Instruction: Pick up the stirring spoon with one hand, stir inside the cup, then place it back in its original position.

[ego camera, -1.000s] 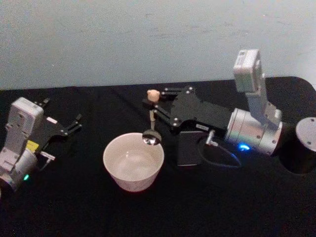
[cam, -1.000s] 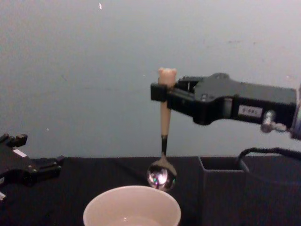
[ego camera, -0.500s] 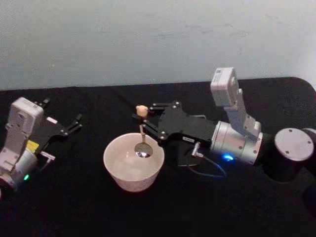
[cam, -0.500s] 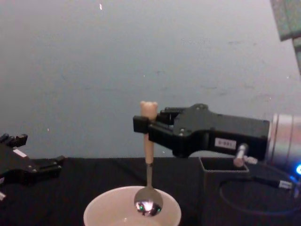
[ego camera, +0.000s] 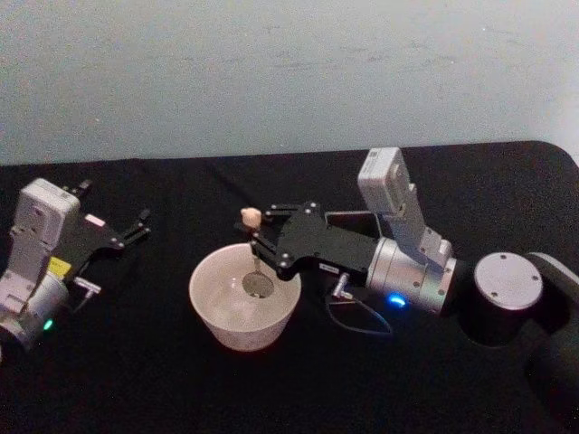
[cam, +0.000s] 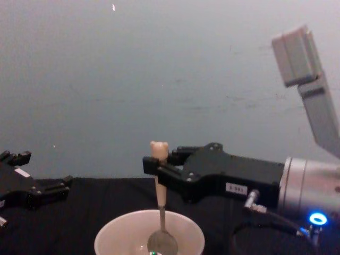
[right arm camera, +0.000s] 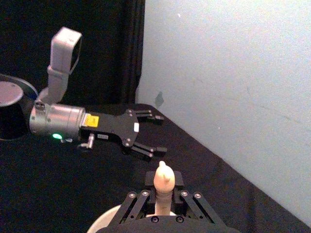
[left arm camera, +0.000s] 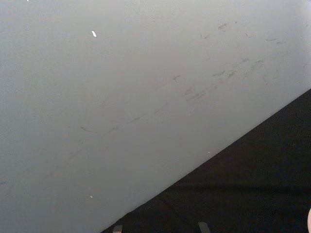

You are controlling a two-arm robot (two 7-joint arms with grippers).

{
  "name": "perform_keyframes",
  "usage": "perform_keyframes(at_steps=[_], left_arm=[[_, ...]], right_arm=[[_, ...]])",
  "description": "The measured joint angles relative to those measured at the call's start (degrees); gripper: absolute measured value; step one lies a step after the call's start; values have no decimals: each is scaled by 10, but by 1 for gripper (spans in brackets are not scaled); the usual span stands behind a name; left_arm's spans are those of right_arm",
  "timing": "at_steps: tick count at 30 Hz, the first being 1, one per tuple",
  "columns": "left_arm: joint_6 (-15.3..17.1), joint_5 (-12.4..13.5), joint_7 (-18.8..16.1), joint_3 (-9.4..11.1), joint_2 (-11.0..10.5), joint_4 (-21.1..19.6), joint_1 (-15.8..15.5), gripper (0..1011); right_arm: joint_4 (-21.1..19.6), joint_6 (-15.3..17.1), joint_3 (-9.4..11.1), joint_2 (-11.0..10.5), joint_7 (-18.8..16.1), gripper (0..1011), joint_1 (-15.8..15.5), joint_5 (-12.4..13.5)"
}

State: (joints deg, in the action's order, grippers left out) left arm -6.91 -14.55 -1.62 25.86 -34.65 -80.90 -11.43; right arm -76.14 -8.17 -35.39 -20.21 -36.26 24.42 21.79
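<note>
The stirring spoon (ego camera: 260,284) hangs upright with its metal bowl down inside the cream-white cup (ego camera: 237,333). My right gripper (ego camera: 256,232) is shut on the beige handle just under the bear head, above the cup's far rim. From the chest, the spoon (cam: 160,199) dips below the rim of the cup (cam: 114,239), held by the right gripper (cam: 154,166). The right wrist view shows the bear head (right arm camera: 164,180) between the fingers. The dark holder (ego camera: 349,218) peeks out behind the right gripper's body. My left gripper (ego camera: 136,226) rests open at the left, well apart from the cup.
A black cloth (ego camera: 136,380) covers the table, with a pale wall (ego camera: 271,72) behind it. The right arm's round joint (ego camera: 502,287) and a looping cable (ego camera: 362,316) lie right of the cup. The left gripper (right arm camera: 160,135) also shows far off in the right wrist view.
My right gripper has moved left and down with the spoon. The metal bowl went from above the cup's far rim to deep inside the cup. The left arm has not moved.
</note>
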Motion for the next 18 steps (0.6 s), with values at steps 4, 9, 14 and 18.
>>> perform_keyframes(at_steps=[4,9,14,18], left_arm=[[0,0,0,0,0,0,0,1001],[0,0,0,0,0,0,0,1001],[0,0,0,0,0,0,0,1001],[0,0,0,0,0,0,0,1001]], right_arm=[[17,-4,-1,10,1,188,3,-7],[36,-8,-1,21,-1,188,8,-12],[53,-9,-1,32,-11,188,12,-12],[58,-10,-1,36,-13,188,13,-11]])
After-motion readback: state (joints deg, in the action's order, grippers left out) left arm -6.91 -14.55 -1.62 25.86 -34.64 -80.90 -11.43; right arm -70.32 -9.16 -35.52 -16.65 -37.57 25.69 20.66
